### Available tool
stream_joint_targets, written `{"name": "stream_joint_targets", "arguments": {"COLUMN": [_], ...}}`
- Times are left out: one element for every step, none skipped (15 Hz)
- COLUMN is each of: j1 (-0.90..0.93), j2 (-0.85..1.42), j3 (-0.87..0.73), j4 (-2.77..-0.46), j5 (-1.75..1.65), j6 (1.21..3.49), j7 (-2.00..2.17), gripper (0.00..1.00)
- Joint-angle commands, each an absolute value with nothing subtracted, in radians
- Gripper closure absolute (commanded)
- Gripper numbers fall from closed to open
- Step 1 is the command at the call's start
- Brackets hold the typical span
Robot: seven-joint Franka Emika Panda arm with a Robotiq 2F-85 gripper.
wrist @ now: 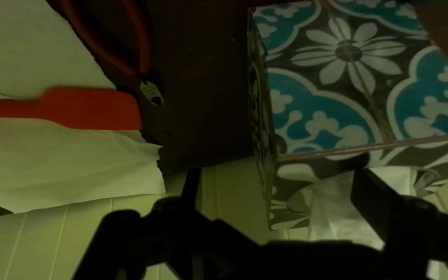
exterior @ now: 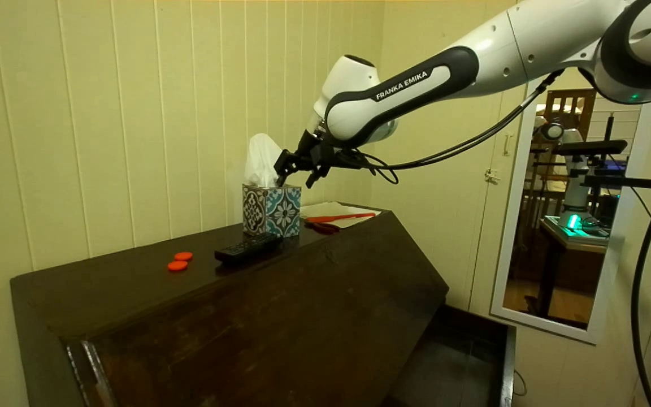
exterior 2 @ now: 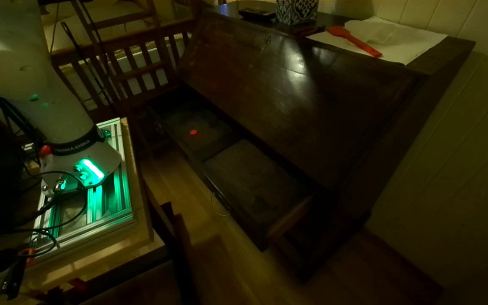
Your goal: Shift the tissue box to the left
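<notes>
Black two-fingered claw [exterior: 295, 182] gapes at the top of the teal-patterned cubic tissue box [exterior: 283, 211]: likely aligning; next, lower, then grip.

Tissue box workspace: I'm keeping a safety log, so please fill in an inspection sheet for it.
Surface: dark desk with sloped front, drawer pulled open below.
Job's things: tissue box upright on the desk, white tissue sticking out of its top.
Clutter: black remote near the tissue box; two red discs; red spatula lying across white paper; red-handled tool; small red item in the drawer.
Claw: open, one finger beside the tissue; contact cannot be told.
Cables: black, sagging under the arm, looping near the claw.
Surroundings: panelled wall behind the desk; white-framed mirror.
</notes>
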State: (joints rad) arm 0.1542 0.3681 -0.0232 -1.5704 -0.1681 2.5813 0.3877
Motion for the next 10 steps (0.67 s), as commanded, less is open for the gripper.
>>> {"name": "stream_joint_targets", "arguments": {"j1": [0.176,0.177,0.178,0.179,0.179,0.179,0.18,0.182,0.182,0.184], "j2": [0.393,0.395,0.396,0.396,0.397,0.397,0.397,0.398,0.398,0.4], "j3": [-0.045,-0.046,-0.048,-0.049,-0.049,-0.049,-0.05,-0.054,-0.054,-0.057], "j4": [-1.538,-1.539,-1.539,-1.538,-1.536,-1.535,-1.535,-1.537,-1.54,-1.542], "j5": [-0.174,-0.173,-0.173,-0.173,-0.171,-0.17,-0.169,-0.175,-0.173,-0.176], "j6": [2.572,2.571,2.573,2.573,2.574,2.572,2.566,2.57,2.571,2.582], "j7": [0.429,0.43,0.434,0.437,0.442,0.447,0.453,0.462,0.462,0.472], "gripper": [0.25,0.29,0.23,0.31,0.25,0.19,0.19,0.1,0.03,0.03]}}
